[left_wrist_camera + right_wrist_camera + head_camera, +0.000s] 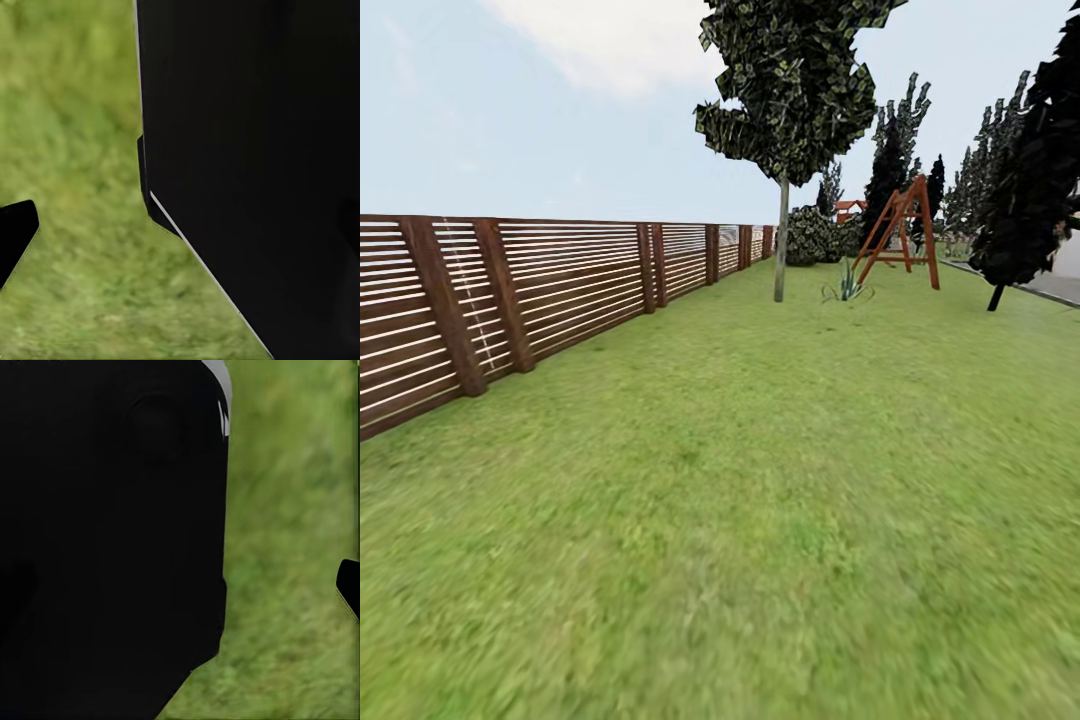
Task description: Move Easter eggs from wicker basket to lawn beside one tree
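Crossing the lawn (740, 520) toward the tree (781, 240), upper centre.
Gripper states cannot be told; eggs likely light, smooth, best cupped around the middle.

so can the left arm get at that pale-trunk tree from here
Probably not. The tree stands far up the lawn, beside the fence line, with a long stretch of open grass before it. The left wrist view shows just grass beneath a dark body. Nothing blocks the way; the base would have to drive closer first.
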### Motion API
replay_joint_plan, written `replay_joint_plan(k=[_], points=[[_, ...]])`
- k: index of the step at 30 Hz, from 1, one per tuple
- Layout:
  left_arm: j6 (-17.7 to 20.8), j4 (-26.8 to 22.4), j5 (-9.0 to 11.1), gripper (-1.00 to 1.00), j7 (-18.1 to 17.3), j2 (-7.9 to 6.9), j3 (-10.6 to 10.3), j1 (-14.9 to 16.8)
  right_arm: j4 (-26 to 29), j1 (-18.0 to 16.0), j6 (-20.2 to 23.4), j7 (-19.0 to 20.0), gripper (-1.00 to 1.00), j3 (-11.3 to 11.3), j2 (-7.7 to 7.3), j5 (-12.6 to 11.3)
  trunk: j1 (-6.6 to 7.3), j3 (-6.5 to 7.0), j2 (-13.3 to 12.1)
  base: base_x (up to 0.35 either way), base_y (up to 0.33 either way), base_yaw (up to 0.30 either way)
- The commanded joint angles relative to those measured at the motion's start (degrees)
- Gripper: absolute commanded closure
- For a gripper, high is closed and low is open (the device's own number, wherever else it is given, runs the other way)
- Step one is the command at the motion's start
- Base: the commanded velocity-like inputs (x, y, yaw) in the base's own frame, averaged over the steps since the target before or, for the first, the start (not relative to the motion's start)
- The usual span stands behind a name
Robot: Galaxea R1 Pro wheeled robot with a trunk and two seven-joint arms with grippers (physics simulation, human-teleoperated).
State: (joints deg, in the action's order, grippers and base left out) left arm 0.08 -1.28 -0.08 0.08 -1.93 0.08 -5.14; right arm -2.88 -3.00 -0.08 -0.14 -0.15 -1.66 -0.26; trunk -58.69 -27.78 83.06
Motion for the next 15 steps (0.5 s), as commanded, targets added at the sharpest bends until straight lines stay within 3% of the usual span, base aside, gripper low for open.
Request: replay_joint_plan(k=[1,9,15], points=[[0.0,-0.1,0.0,-1.0,0.0,0.0,0.0,0.0,-0.1,-0.1,0.1,0.0,-1.0,0.0,0.0,-0.1,-0.03,-0.04,0.0,0.333,0.0,0.0],[0.0,-0.1,0.0,-1.0,0.0,0.0,0.0,0.0,-0.1,-0.1,0.0,-0.1,-1.0,0.1,-0.01,-0.1,-0.03,-0.04,0.0,0.333,0.0,0.128],[0.0,-0.1,0.0,-1.0,0.0,0.0,0.0,0.0,-0.1,-0.1,0.0,0.0,-1.0,0.3,-0.01,0.2,-0.03,-0.04,0.0,0.333,0.0,0.031]])
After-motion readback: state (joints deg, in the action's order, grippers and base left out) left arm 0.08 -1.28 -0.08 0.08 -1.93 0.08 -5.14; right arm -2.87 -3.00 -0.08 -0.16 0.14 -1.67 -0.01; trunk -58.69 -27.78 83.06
